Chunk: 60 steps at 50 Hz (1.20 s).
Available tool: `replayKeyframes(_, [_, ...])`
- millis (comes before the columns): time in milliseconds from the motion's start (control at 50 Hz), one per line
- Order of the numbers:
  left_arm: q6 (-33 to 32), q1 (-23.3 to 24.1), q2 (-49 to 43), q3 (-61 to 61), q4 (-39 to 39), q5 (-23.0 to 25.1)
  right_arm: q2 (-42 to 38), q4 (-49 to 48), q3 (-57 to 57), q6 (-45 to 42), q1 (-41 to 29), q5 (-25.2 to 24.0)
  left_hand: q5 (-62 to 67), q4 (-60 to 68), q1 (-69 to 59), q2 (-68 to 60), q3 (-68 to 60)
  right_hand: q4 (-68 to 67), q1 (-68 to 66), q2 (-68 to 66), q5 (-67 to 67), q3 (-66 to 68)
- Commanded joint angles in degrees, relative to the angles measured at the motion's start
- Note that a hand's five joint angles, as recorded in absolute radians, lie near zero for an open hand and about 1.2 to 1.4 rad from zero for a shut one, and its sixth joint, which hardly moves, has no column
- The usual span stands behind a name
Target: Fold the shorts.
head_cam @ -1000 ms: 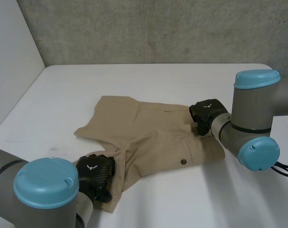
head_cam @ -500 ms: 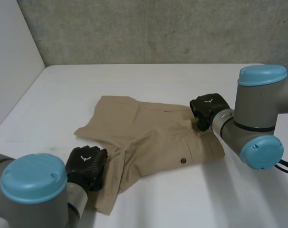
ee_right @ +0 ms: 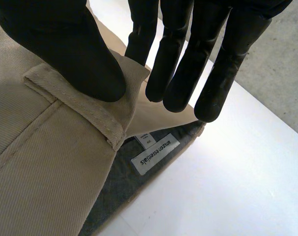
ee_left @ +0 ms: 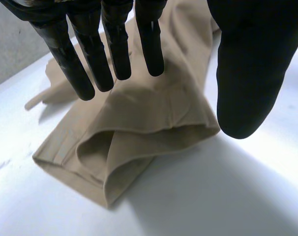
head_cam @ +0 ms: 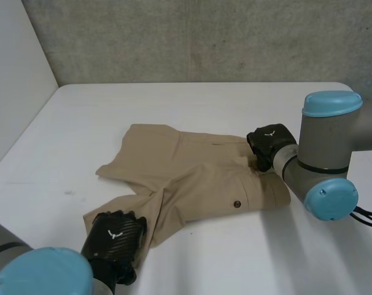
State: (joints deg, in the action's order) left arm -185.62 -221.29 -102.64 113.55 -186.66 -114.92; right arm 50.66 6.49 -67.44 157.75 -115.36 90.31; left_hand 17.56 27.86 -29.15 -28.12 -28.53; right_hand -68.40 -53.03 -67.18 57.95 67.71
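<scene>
Khaki shorts lay spread across the middle of the white table, with no fold made yet, as far as I could judge. My left hand hovered over the near leg hem, fingers straight and spread, thumb apart, gripping nothing. My right hand pinched the waistband between thumb and fingers, baring the grey lining. Every fold was left to do.
</scene>
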Motion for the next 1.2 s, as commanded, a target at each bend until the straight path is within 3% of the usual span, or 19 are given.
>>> replayKeyframes(20, [-0.01,-0.99,-4.76,-0.96,-2.3,-0.83,0.23,-0.07,-0.59,0.1,-0.13,-0.13,2.84,2.54,-1.25,-2.28,-1.87,-11.6,-26.97,-12.82,12.05,12.29])
replayKeyframes(120, [-0.1,-1.6,-6.26,-1.49,-4.42,-0.92,0.23,-0.16,-0.85,0.1,-0.13,-0.04,4.02,3.72,-2.43,-3.46,-3.04,-11.6,-26.97,-12.82,12.05,12.29])
replayKeyframes(200, [-0.19,-2.22,-6.52,-1.84,-6.79,-1.01,0.31,-0.25,-1.12,0.01,-0.13,-0.13,28.17,27.86,-26.58,-27.6,-27.19,-11.6,-26.97,-12.82,12.05,12.29])
replayKeyframes(240, [-0.27,-3.36,-6.35,-1.93,-9.07,-0.92,0.4,-0.25,-1.12,0.01,-0.13,-0.13,51.88,51.57,-50.29,-51.31,-50.9,-11.6,-26.97,-12.82,12.05,12.29])
replayKeyframes(440, [-0.45,-11.52,-0.38,-4.91,-11.01,1.27,1.19,-0.25,-0.85,-0.16,-0.04,-0.22,52.44,52.14,-50.85,-51.88,-51.47,-11.6,-26.97,-12.82,12.05,12.29])
replayKeyframes(600, [-0.45,-24.88,-0.1,-15.18,-9.78,17.17,2.07,-1.29,-0.24,-0.34,0.75,-0.04,52.44,52.14,-50.85,-51.88,-51.47,-11.6,-26.97,-12.82,12.05,12.29])
replayKeyframes(700, [-1.24,-26.38,-9.83,-25.53,-7.24,21.31,2.07,-7.26,-0.94,0.27,0.83,0.31,52.44,52.14,-50.85,-51.88,-51.47,-11.6,-26.97,-12.82,12.05,12.29])
replayKeyframes(840, [-4.4,-27.0,-26.0,-45.75,-6.79,21.66,0.49,-18.43,0.2,-1.48,0.39,1.54,52.44,52.14,-50.85,-51.88,-51.47,-11.6,-26.97,-12.82,12.05,12.29])
replayKeyframes(980, [-6.6,-27.36,-37.87,-61.04,-7.14,23.76,-4.86,-27.04,4.5,-9.29,0.4,4.34,52.44,52.14,-50.85,-51.88,-51.47,-11.6,-26.97,-12.82,12.05,12.29])
replayKeyframes(1080, [-7.74,-27.44,-45.62,-70.37,-7.23,25.71,-8.11,-28.55,8.02,-12.99,0.39,4.62,52.44,52.14,-50.85,-51.88,-51.47,-11.6,-26.97,-12.82,12.05,12.29])
replayKeyframes(1200, [-9.32,-27.62,-52.31,-77.95,-7.23,26.59,-18.4,-26.01,18.91,-17.3,0.66,5.58,52.44,52.14,-50.85,-51.88,-51.47,-11.6,-26.97,-12.82,12.05,12.29])
